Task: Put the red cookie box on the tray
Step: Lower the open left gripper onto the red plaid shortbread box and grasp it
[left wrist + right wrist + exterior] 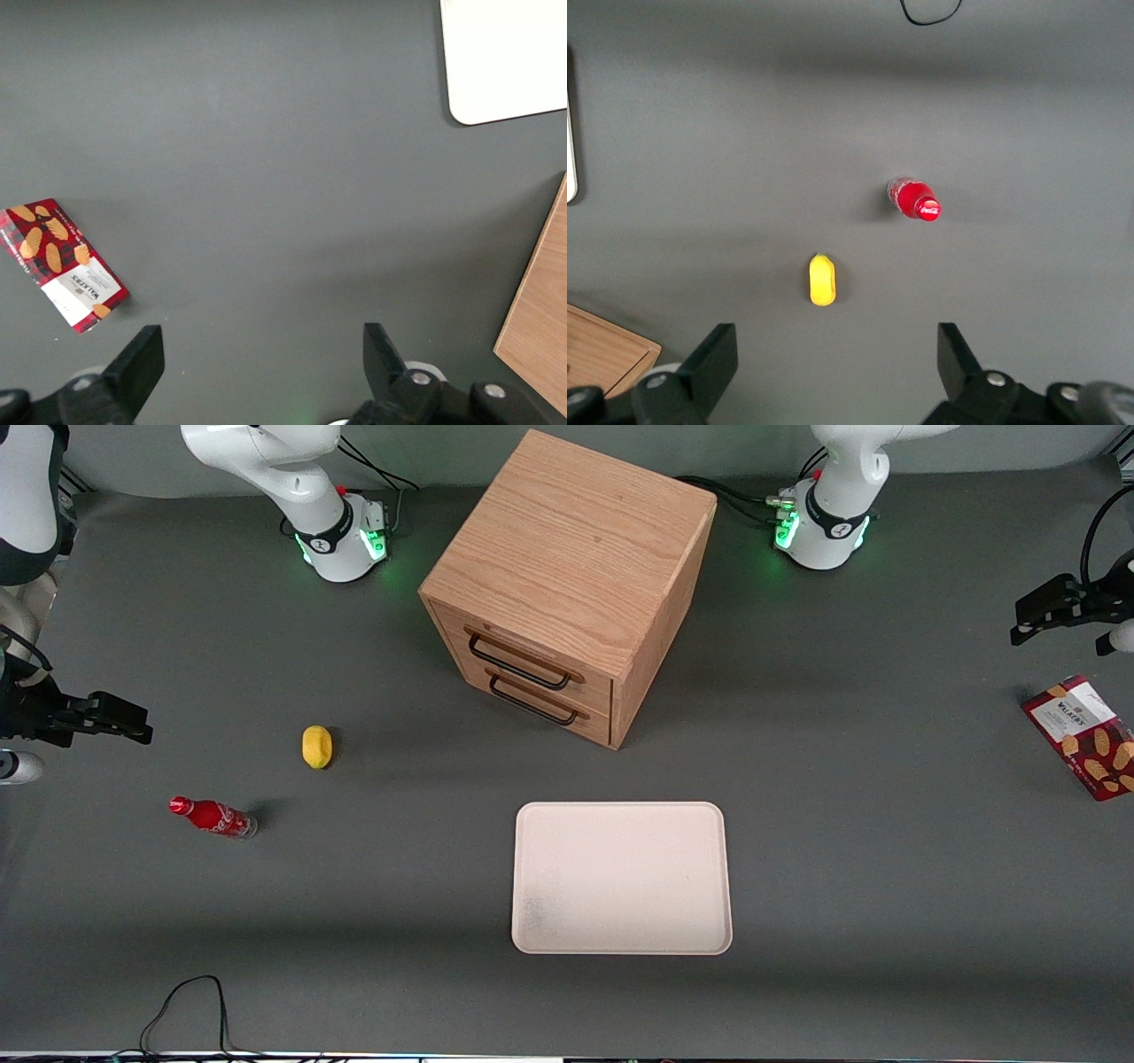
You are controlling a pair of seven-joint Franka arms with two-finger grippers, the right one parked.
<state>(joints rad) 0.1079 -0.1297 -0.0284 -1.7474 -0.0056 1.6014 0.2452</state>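
The red cookie box point(1083, 735) lies flat on the grey table at the working arm's end, its label and cookie pictures facing up; the left wrist view also shows the box point(62, 264). The pale cream tray point(620, 877) sits near the table's middle, in front of the drawer cabinet and nearer the front camera, with nothing on it; a corner of the tray point(509, 53) shows from the wrist. My left gripper point(1032, 615) hangs above the table, a little farther from the front camera than the box and apart from it. This gripper point(261, 345) is open and holds nothing.
A wooden two-drawer cabinet point(567, 584) stands mid-table, both drawers closed. A yellow lemon point(316, 746) and a small red soda bottle point(213, 817) lie toward the parked arm's end. A black cable point(186, 1001) loops at the table's front edge.
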